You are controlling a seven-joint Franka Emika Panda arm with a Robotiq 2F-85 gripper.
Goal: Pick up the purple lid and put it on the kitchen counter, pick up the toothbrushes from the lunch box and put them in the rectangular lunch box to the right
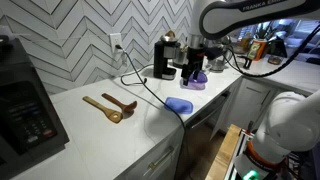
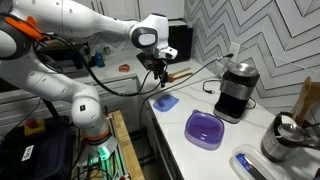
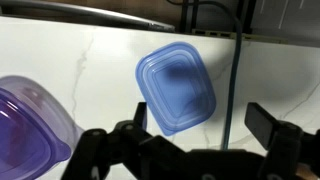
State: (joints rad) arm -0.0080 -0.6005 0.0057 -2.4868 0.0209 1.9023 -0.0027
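Kitchen: white counter (image 1: 100, 130), herringbone tile backsplash (image 1: 80, 35), coffee maker (image 1: 165, 58), wooden spoons (image 1: 110, 106).

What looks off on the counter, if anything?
Nothing spilled or broken. A loose black cable trails across the kitchen counter, right beside the periwinkle lid, which lies skewed to the counter's edge. The cable could snag an arm move.

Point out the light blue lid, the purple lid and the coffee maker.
light blue lid (image 3: 178, 88), wrist view, its flat centre.
purple lid (image 2: 205, 130), an exterior view, its middle.
coffee maker (image 2: 233, 95), an exterior view, its dark body.
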